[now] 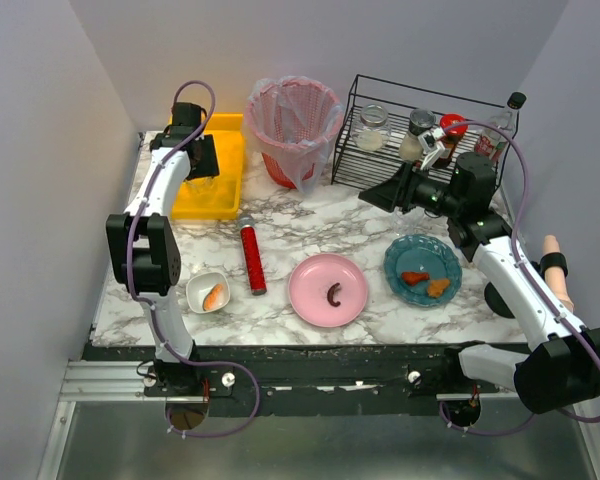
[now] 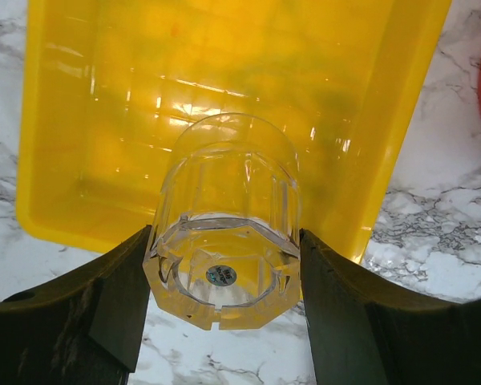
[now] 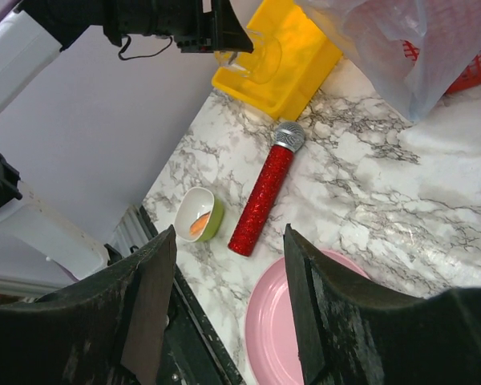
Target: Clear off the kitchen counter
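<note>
The kitchen counter [image 1: 310,225], a white marble-patterned tabletop with grey veins and a dark front edge, spanned the full work area in front of both arm bases. The left hand [image 2: 224,265] was clamped on a clear faceted glass [image 2: 224,241], one finger pressed to each side, the glass held above the near rim of a yellow tray [image 2: 72,120] at the counter's back left. The right hand [image 3: 228,297] stood apart with its fingers spread wide and nothing between them, raised above the counter toward the right rear, in front of a black wire rack [image 1: 430,130] holding jars. A red basket lined with a clear plastic bag [image 1: 295,125] stood between tray and rack. On the counter lay a red glitter microphone [image 1: 252,258] with a silver head, a small white bowl [image 1: 208,291] holding an orange piece, a pink plate [image 1: 327,290] bearing one dark curved item, and a teal plate [image 1: 422,265] with two orange-brown food pieces. The bowl sat just beside the microphone, not touching it; the two plates were near each other, apart.
</note>
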`<state>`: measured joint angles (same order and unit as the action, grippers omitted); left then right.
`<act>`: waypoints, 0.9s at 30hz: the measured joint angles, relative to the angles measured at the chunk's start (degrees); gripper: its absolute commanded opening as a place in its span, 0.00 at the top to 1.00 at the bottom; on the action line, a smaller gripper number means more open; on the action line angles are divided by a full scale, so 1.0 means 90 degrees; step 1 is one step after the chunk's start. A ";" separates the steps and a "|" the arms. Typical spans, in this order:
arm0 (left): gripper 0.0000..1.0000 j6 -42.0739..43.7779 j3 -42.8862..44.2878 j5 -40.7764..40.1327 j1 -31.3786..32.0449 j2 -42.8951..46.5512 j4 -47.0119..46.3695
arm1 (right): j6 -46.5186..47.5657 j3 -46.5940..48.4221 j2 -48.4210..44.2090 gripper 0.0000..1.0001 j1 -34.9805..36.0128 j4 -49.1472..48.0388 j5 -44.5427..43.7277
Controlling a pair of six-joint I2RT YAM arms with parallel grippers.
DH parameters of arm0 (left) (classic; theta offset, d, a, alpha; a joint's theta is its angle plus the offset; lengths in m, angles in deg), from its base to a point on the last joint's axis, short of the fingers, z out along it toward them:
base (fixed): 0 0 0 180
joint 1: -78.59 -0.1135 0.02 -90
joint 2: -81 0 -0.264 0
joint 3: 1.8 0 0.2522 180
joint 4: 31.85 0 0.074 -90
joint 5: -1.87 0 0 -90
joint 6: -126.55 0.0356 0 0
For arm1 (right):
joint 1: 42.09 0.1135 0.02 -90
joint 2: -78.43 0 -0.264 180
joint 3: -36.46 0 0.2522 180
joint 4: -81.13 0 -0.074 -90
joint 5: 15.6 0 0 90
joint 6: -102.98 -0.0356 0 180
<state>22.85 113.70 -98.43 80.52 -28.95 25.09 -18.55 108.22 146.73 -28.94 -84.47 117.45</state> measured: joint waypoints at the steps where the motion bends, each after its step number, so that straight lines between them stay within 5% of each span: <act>1: 1.00 -0.0053 -0.0002 0.0080 0.0007 -0.0097 -0.0010 | 0.0019 0.0000 -0.0002 0.36 0.0000 0.0029 -0.0017; 13: 0.97 -0.0282 -0.0019 0.0559 0.0221 -0.0602 -0.0073 | 0.0182 0.0000 -0.0002 0.36 0.0000 0.0296 -0.0068; 24: 0.59 -0.0291 -0.0019 0.0651 0.0262 -0.0743 -0.0036 | 0.0233 0.0000 -0.0002 0.36 -0.0002 0.0379 -0.0078; 27: 0.56 -0.0291 -0.0019 0.0648 0.0260 -0.0763 -0.0022 | 0.0240 0.0000 0.0000 0.36 0.0000 0.0423 -0.0102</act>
<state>20.23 113.52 -92.60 82.86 -35.81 24.89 -16.39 108.22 146.73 -28.94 -80.66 116.53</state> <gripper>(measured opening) 0.724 0.641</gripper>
